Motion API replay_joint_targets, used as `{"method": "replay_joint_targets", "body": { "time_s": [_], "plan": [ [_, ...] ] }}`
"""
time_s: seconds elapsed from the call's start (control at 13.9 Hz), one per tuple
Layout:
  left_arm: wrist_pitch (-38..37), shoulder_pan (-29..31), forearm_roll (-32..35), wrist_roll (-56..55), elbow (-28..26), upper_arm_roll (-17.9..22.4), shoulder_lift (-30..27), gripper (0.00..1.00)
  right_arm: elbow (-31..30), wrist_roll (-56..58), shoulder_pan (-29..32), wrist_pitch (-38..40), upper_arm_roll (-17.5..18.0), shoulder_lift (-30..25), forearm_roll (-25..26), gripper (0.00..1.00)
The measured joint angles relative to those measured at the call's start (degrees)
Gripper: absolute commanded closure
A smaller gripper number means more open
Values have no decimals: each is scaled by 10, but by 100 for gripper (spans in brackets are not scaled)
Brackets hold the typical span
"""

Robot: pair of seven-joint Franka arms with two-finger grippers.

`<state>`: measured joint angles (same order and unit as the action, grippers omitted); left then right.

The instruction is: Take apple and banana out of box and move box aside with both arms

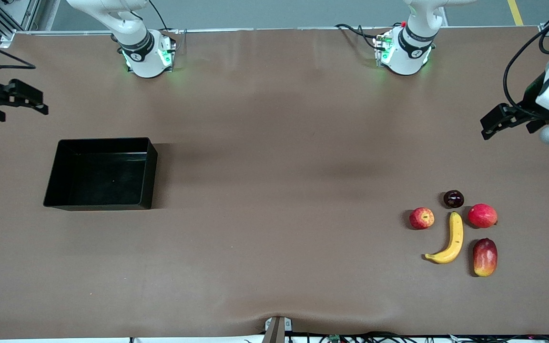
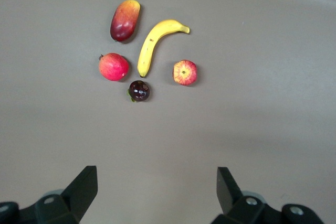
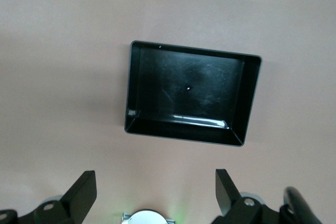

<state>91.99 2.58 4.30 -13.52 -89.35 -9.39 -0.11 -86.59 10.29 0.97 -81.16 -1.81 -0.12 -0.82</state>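
The yellow banana [image 1: 451, 240] and the small red apple [image 1: 421, 218] lie on the brown table toward the left arm's end. Both also show in the left wrist view, the banana [image 2: 155, 43] and the apple [image 2: 185, 72]. The black box [image 1: 98, 176] stands empty toward the right arm's end and also shows in the right wrist view [image 3: 184, 90]. My left gripper [image 1: 489, 125] is open and empty, up over bare table at the left arm's end, apart from the fruits; its own view shows it too [image 2: 156, 182]. My right gripper [image 1: 41, 101] is open and empty, up over bare table near the black box at the right arm's end; its own view shows it too [image 3: 156, 184].
A red-yellow mango [image 1: 485, 257], a round red fruit [image 1: 482, 215] and a dark maroon fruit [image 1: 453, 198] lie close around the banana. The two arm bases [image 1: 148, 55] [image 1: 405, 52] stand along the table's edge farthest from the front camera.
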Motion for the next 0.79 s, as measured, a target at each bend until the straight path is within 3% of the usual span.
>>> {"method": "replay_joint_targets", "body": {
  "time_s": [0.29, 0.79],
  "plan": [
    [0, 0, -4, 24, -6, 0, -3, 0, 37, 1, 5, -4, 2, 0, -1, 0],
    [-8, 3, -20, 57, -5, 7, -6, 0, 42, 1, 10, -4, 0, 1, -1, 0]
  ]
}}
